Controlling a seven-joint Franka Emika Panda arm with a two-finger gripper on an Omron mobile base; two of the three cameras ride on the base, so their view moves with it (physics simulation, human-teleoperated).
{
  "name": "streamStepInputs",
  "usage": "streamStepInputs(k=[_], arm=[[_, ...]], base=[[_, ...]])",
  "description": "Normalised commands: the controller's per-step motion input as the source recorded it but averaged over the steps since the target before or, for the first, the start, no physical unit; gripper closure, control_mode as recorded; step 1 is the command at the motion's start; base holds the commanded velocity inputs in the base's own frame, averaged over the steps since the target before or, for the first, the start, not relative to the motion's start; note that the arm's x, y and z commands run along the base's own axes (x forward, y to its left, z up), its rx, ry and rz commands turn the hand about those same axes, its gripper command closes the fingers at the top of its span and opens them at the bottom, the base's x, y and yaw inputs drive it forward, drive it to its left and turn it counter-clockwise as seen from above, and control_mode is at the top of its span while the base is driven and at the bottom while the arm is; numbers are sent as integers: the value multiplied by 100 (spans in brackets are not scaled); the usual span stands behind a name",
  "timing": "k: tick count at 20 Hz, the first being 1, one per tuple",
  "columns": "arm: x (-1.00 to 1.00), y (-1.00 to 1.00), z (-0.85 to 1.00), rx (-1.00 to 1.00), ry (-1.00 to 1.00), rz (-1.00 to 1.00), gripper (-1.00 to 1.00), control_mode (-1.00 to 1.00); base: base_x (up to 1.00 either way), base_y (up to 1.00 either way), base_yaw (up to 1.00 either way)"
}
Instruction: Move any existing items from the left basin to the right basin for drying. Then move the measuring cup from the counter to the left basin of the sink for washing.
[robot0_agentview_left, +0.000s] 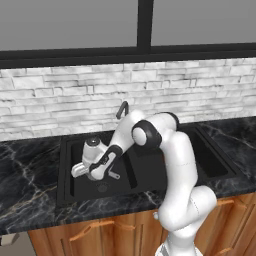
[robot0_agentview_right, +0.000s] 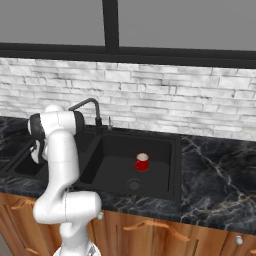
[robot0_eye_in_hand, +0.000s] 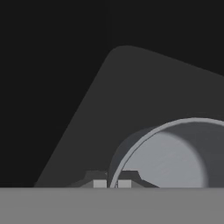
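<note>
The grey metal measuring cup (robot0_eye_in_hand: 175, 162) hangs just above the floor of the left basin (robot0_agentview_left: 122, 182), and my gripper (robot0_eye_in_hand: 112, 183) is shut on its thin rim. From the left base, my gripper (robot0_agentview_left: 99, 171) reaches down into that basin above the round drain (robot0_agentview_left: 102, 188), with the cup's thin handle (robot0_agentview_left: 114, 175) poking out beside it. The red cup (robot0_agentview_right: 141, 162) stands upright in the right basin (robot0_agentview_right: 112, 172), near its drain (robot0_agentview_right: 133, 184).
The dark faucet (robot0_agentview_right: 87, 105) rises behind the divider between the basins. Black marble counter (robot0_agentview_left: 30, 175) runs to both sides of the sink, over wooden cabinets. A white brick wall stands behind. My arm (robot0_agentview_left: 175, 165) crosses over the sink's middle.
</note>
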Motion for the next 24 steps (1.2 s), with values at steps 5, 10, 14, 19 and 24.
streamStepInputs(k=[5, 10, 14, 19, 24], arm=[[2, 0, -16, 0, 4, 0, 100, -100], [0, 0, -20, 0, 9, 0, 100, -100], [6, 0, -18, 0, 10, 0, 100, -100], [17, 1, -5, 0, 9, 0, -100, -100], [0, 0, 1, 0, 5, 0, -100, -100]], base=[[0, 0, 0], [0, 0, 0], [0, 0, 0], [0, 0, 0], [0, 0, 0]])
